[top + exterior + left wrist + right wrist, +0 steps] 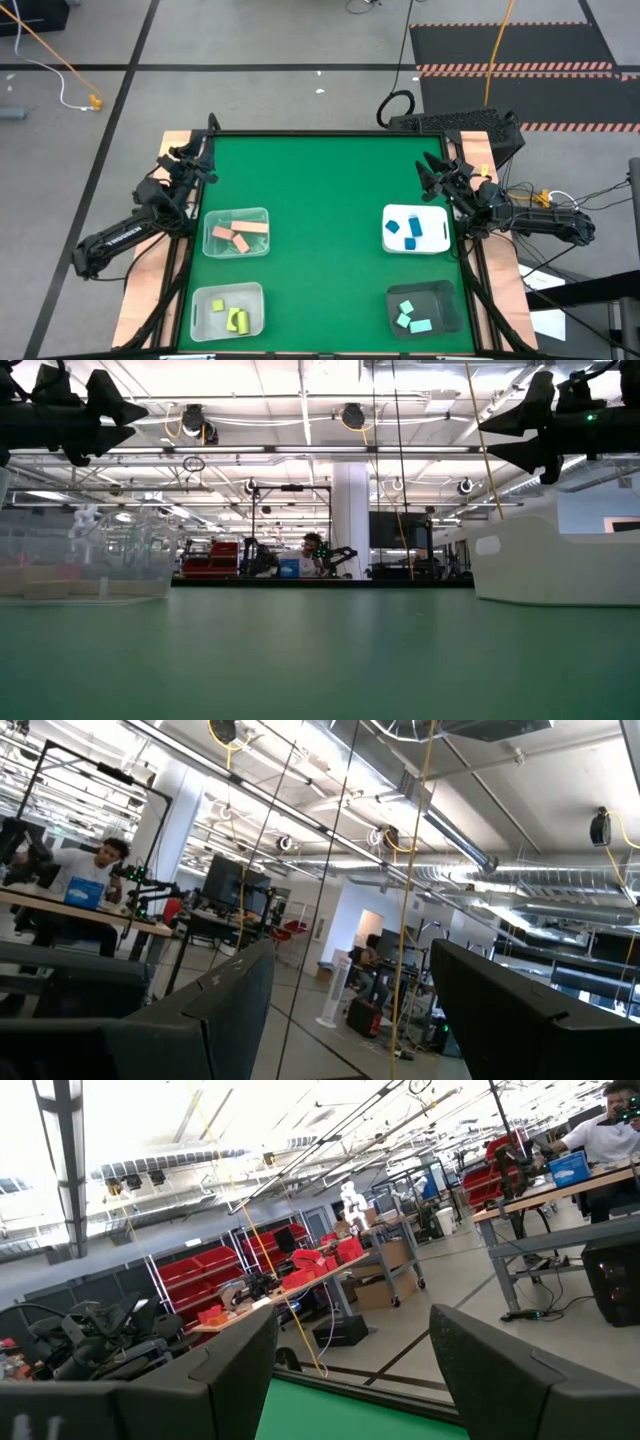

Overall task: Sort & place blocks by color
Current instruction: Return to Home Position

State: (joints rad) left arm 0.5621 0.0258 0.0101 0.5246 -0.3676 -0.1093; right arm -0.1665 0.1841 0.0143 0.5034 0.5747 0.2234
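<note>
Salmon blocks (238,235) lie in the clear tray (237,215) at the table's left. Yellow-green blocks (236,318) lie in the light grey tray (196,305) at the near left. Blue blocks (412,228) lie in the white tray (432,245) at the right, and light teal blocks (408,314) in the dark tray (440,292) at the near right. My left gripper (207,168) hangs open above the table's left edge and holds nothing. My right gripper (428,172) hangs open above the right edge, also with nothing in it.
The green table's middle (325,230) is bare between the left and right trays. In the low view the clear tray (85,560) stands at left and the white tray (560,555) at right. People sit at desks in the room beyond (315,550).
</note>
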